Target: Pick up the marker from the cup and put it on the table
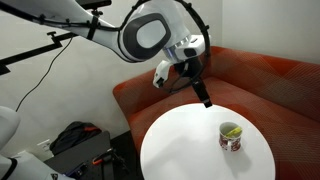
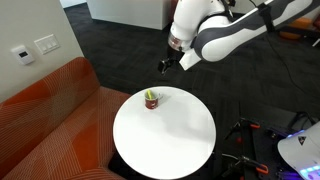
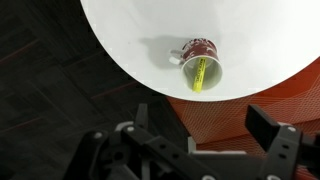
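The white cup (image 1: 231, 137) with dark red patterning stands on the round white table (image 1: 185, 140), near its edge by the sofa. It also shows in an exterior view (image 2: 151, 100) and in the wrist view (image 3: 201, 63). The yellow-green marker (image 3: 200, 72) stands inside the cup, its tip showing at the rim (image 1: 231, 130) (image 2: 150, 94). My gripper (image 1: 203, 98) hangs in the air above and off the table's edge, well apart from the cup; it also shows in an exterior view (image 2: 166, 66). Its fingers (image 3: 195, 140) are spread open and empty.
A red-brown corner sofa (image 1: 270, 75) wraps behind the table, also in an exterior view (image 2: 45, 115). Dark carpet (image 2: 130, 45) surrounds the table. A black bag and equipment (image 1: 80, 145) sit on a black stand near the wall. The table (image 2: 165, 135) holds only the cup.
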### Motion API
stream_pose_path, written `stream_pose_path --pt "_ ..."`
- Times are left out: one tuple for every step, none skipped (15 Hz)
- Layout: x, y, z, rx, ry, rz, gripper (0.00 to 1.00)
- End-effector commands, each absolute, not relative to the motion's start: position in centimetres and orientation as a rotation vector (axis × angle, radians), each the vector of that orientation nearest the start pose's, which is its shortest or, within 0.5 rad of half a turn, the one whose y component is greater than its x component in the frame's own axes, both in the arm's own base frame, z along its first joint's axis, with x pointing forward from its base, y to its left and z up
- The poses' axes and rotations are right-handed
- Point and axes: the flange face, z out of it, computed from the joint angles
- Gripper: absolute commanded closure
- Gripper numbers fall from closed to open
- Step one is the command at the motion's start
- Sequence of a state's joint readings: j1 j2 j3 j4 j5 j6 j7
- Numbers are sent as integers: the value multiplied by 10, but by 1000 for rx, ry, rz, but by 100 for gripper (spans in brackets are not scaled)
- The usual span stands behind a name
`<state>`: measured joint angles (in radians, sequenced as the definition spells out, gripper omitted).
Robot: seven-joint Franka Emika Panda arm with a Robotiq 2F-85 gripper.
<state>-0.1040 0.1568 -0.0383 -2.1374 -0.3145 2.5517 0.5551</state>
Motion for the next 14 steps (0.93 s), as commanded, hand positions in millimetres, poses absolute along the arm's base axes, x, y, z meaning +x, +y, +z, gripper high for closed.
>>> stream_pose_path --pt "581 -79 360 -3177 736 -483 0" --pt "587 -80 359 -3158 787 -514 0" --pt "594 -82 354 -3143 813 -532 0" --pt "601 -83 346 -3138 843 -542 0" --pt "606 -83 341 -3132 870 -535 0" --pt "613 -84 332 -3117 923 -563 0" --pt "618 -84 325 -3103 941 -567 0" --pt "623 -84 316 -3089 970 -577 0" --pt "628 -84 309 -3081 980 -586 0" --pt "633 -84 301 -3076 994 -599 0" --pt "638 -85 294 -3074 1004 -616 0" --pt "642 -86 287 -3076 1011 -624 0" --pt "645 -87 281 -3087 1012 -634 0" --pt "648 -87 275 -3095 1017 -649 0"
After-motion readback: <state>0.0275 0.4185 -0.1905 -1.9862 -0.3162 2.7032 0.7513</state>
